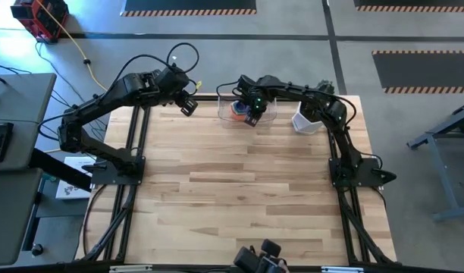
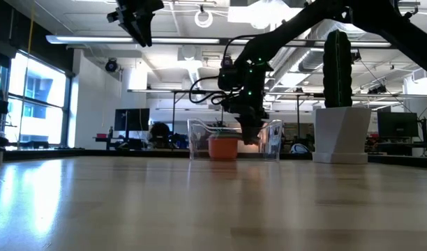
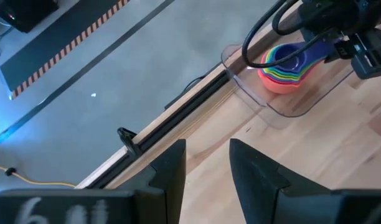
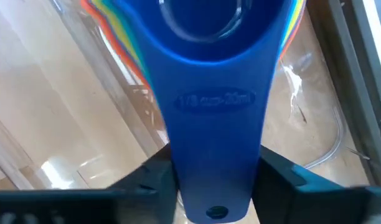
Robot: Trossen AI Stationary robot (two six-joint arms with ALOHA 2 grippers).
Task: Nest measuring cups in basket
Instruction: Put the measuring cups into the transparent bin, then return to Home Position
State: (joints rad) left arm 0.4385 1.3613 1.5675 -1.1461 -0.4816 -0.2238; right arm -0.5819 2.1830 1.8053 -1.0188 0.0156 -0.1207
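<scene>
Blue fills my right wrist view: the blue cup's handle runs back between my right gripper's two fingers, which are opening around it, while its bowl sits over the coloured rims of the other measuring cups inside the clear basket.

From above, my right gripper hangs over the basket at the table's far edge, a white pot just beside it. My left gripper is raised near the far edge, apart from the basket.

At table height, my right gripper reaches down into the basket beside the orange cup; a cactus stands in the pot.

Past my left gripper, fingers parted on nothing, the nested stack rests in the basket.
</scene>
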